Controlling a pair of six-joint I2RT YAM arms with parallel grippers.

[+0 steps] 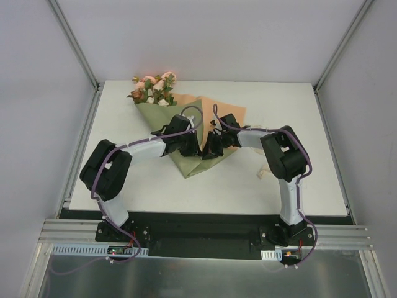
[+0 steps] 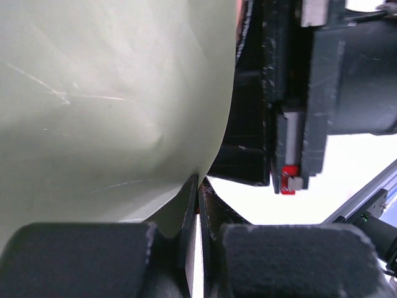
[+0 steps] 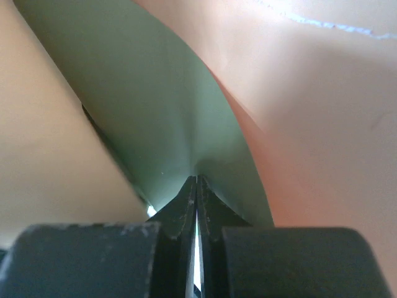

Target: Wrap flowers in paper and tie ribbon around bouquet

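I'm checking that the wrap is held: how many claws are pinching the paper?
2. The left claw is shut on the paper at its green edge; the right claw, just beside it, is shut on a green fold. Both arms show fully.

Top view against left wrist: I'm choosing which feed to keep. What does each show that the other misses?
Only the top view: the flowers and the orange face of the paper. Only the left wrist: the left claw shut, its tips pinching the paper's edge. Both: the paper's olive face and the white table.
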